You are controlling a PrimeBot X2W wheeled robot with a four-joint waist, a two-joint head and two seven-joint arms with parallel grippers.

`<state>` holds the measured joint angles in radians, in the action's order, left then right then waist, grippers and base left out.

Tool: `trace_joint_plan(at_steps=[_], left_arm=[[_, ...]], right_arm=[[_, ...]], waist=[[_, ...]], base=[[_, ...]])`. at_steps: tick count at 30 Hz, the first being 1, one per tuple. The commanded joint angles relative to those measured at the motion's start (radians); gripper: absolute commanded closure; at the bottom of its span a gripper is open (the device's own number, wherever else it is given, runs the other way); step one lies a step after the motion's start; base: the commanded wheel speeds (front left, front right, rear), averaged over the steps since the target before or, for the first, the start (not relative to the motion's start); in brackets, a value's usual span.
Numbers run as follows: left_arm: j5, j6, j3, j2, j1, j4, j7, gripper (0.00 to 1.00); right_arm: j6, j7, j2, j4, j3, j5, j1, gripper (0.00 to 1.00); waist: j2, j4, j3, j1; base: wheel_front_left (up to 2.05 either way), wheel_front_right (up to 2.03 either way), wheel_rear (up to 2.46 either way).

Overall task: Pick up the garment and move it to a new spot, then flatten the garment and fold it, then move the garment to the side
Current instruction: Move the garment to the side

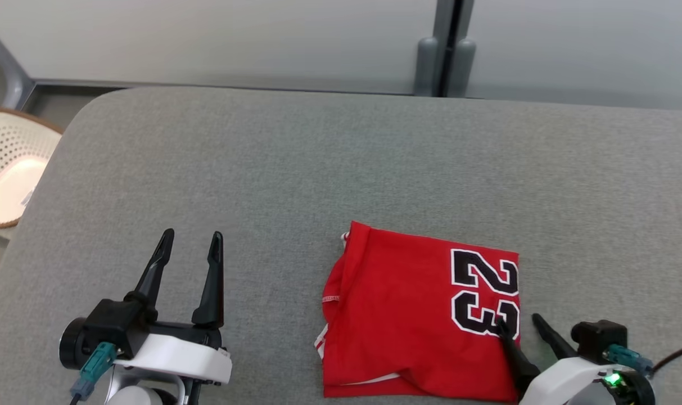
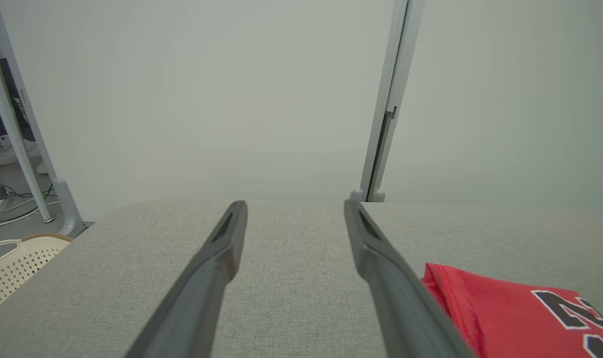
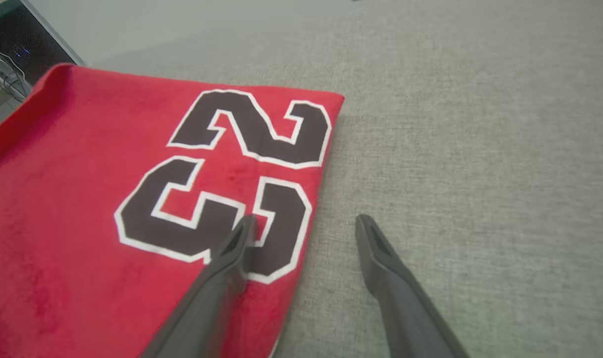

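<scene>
Nearest the robot, the right gripper (image 1: 518, 319) is seen at the lower right with its jaws spread wide and nothing held. One finger is placed over the lower digit of the garment (image 1: 408, 320). The other is placed over the bare grey table (image 1: 318, 163), so the garment's right edge is straddled. Whether cloth is touched cannot be told.

At the lower left, the left gripper (image 1: 193, 236) is likewise held wide and empty above bare table, well apart from the garment, its fingers pointed away from the robot.

The red garment is laid folded on the near right part of the table, as a rough rectangle about as deep as it is wide, so no clear long axis can be told. Its number 23 (image 1: 485, 292) is turned on its side along the right edge, the 2 farther and the 3 nearer. White trim (image 1: 330, 298) is shown along the left edge.

Farther left, beside the table, a cream perforated basket (image 1: 3, 140) is seen. A small pale patch lies in it, and what it is cannot be made out.

Beyond the table, a pale partition (image 1: 206, 34) with a grey post (image 1: 428, 64) is seen.
</scene>
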<state>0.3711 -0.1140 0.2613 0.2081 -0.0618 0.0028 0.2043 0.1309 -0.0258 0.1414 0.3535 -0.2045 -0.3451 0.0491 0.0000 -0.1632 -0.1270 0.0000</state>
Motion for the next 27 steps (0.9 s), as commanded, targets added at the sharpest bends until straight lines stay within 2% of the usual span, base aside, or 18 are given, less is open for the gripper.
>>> trace_joint_plan(at_steps=[1, 4, 5, 7, 11, 15, 23, 27], left_arm=[[-0.001, 0.008, 0.001, -0.001, -0.026, 0.015, 0.012, 0.0], [0.001, 0.015, 0.001, -0.007, -0.042, 0.033, 0.022, 0.0], [0.002, 0.016, -0.001, -0.007, -0.044, 0.039, 0.026, 0.0], [0.004, 0.015, -0.006, -0.007, -0.052, 0.047, 0.033, 0.0], [-0.004, 0.018, -0.009, -0.001, -0.058, 0.055, 0.04, 0.0], [-0.012, 0.019, -0.013, 0.008, -0.066, 0.044, 0.044, 0.0], [-0.019, 0.014, -0.025, 0.022, -0.072, -0.006, 0.052, 0.0], [-0.034, 0.009, -0.016, 0.021, -0.079, -0.034, 0.051, 0.0]], right_arm=[[0.0, 0.004, -0.004, 0.046, -0.015, -0.01, 0.029, 0.0], [0.0, -0.014, -0.007, 0.109, -0.053, -0.031, 0.041, 0.0], [0.0, -0.024, -0.009, 0.127, -0.062, -0.046, 0.041, 0.55], [0.0, -0.026, 0.001, 0.145, -0.079, -0.05, 0.048, 1.0], [-0.002, -0.013, 0.028, 0.15, -0.094, -0.05, 0.055, 1.0], [-0.004, 0.01, 0.074, 0.123, -0.091, -0.038, 0.07, 1.0], [-0.001, 0.017, 0.149, 0.074, -0.042, 0.01, 0.123, 1.0], [-0.001, 0.007, 0.184, 0.047, -0.048, 0.015, 0.167, 1.0]], waist=[[0.0, -0.033, -0.032, 0.0], [0.0, -0.039, -0.041, 0.0], [0.0, -0.039, -0.044, 0.0], [0.0, -0.034, -0.047, 0.0], [0.0, -0.017, -0.047, 0.0], [0.0, 0.034, -0.051, 0.0], [0.0, 0.219, -0.073, 0.0], [0.0, 0.313, -0.106, 0.0]], base=[[0.0, 0.0, 0.0], [0.0, 0.0, 0.0], [0.0, 0.0, 0.0], [0.0, 0.0, 0.0], [0.0, 0.0, 0.0], [0.0, 0.0, 0.0], [0.0, 0.0, 0.0], [0.0, 0.0, 0.0]])
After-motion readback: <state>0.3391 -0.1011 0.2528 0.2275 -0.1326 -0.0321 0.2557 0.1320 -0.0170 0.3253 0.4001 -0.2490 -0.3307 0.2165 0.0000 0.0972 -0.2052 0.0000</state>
